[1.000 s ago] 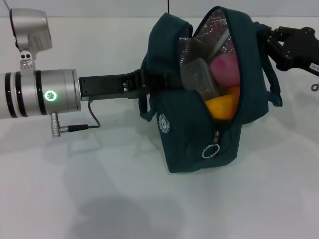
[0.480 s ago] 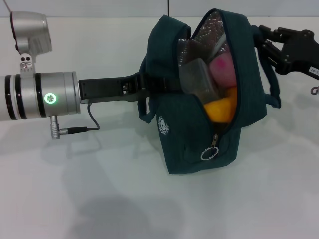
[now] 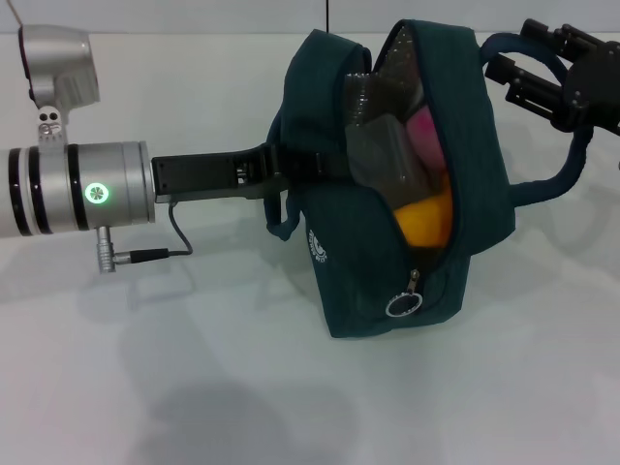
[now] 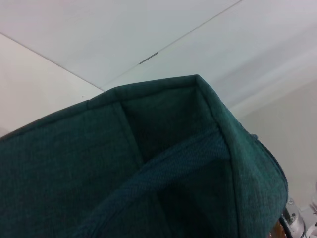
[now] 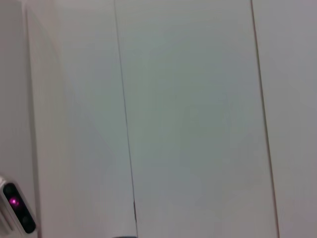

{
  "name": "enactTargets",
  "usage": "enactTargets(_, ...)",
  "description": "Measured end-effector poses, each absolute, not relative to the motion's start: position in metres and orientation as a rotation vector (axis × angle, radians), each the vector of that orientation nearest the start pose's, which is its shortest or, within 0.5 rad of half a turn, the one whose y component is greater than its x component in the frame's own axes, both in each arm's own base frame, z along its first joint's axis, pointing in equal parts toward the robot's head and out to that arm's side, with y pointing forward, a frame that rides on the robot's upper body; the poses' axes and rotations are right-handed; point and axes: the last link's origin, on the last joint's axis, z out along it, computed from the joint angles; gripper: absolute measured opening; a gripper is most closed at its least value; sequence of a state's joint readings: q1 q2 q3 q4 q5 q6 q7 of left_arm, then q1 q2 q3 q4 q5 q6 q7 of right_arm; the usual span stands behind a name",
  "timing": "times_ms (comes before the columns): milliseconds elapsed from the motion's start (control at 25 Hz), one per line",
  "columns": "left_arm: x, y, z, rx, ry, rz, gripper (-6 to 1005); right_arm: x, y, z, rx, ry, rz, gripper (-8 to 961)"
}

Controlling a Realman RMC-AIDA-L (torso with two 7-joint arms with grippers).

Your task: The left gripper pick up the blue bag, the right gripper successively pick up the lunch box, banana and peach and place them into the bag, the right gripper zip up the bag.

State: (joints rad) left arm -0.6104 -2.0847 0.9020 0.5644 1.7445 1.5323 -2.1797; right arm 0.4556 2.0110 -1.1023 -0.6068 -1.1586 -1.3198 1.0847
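The blue bag point(image 3: 407, 184) is standing on the white desk point(image 3: 194, 387) at the centre of the head view, its mouth gaping toward the camera and showing silver lining. All 3 items are sitting inside: the lunch box point(image 3: 383, 160) is leaning upright in the middle of the opening, the peach point(image 3: 423, 129) is showing pink behind it, and the banana point(image 3: 423, 218) is lying lowest, just above the closed end of the zipper. The zipper ring pull point(image 3: 401, 304) is hanging at the bottom of the opening, so the zip is not yet drawn.

The left gripper point(image 3: 291, 163) is reaching in from centre left and closing on the bag's left side at a strap. The lower half of the left wrist view is mostly filled with teal fabric.

Compared with 1 second ago, the right gripper point(image 3: 528, 58) has risen toward the upper right corner with its fingers spread, empty. The bag's right handle point(image 3: 557, 170) is now arching out to the right instead of hanging down, passing just beside that gripper; whether it is caught there cannot be told. The bag's top has narrowed slightly.

That suggests packing is finished; the right gripper must next travel down to the ring pull.
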Motion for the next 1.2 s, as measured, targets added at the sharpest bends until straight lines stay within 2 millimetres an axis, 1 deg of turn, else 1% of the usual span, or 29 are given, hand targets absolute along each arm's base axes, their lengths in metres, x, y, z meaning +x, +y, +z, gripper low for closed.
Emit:
enactTargets(120, -0.209, 0.343, -0.027, -2.561, -1.73, -1.01, 38, 0.236, 0.364, 0.035, -2.286, 0.339, 1.046, 576)
enactTargets(360, -0.209, 0.343, -0.027, -2.559, -1.731, -1.014, 37, 0.242, 0.365, 0.038, -2.282, 0.35, 1.017, 780)
enactTargets(440, -0.209, 0.343, -0.027, -2.557, -1.73, -1.015, 37, 0.246, 0.363, 0.037, -2.283, 0.358, 1.009, 781)
enactTargets(560, -0.209, 0.344, -0.027, -2.555, -1.73, -1.016, 37, 0.247, 0.355, 0.038, -2.296, 0.338, 1.029, 783)
enactTargets(640, -0.209, 0.344, -0.027, -2.553, -1.729, -1.016, 38, 0.241, 0.343, 0.037, -2.337, 0.265, 1.09, 784)
enactTargets(840, -0.209, 0.344, -0.027, -2.552, -1.729, -1.017, 38, 0.227, 0.312, 0.029, -2.501, 0.054, 1.2, 782)
enactTargets(920, -0.209, 0.344, -0.027, -2.551, -1.729, -1.017, 38, 0.225, 0.309, 0.028, -2.522, 0.024, 1.206, 781)
enactTargets(960, -0.209, 0.344, -0.027, -2.551, -1.729, -1.017, 38, 0.224, 0.302, 0.024, -2.57, -0.028, 1.21, 781)
enactTargets(1080, -0.209, 0.344, -0.027, -2.55, -1.729, -1.017, 39, 0.223, 0.29, 0.019, -2.666, -0.097, 1.204, 780)
enactTargets(1200, -0.209, 0.344, -0.027, -2.548, -1.731, -1.018, 39, 0.224, 0.279, 0.013, -2.787, -0.16, 1.157, 781)
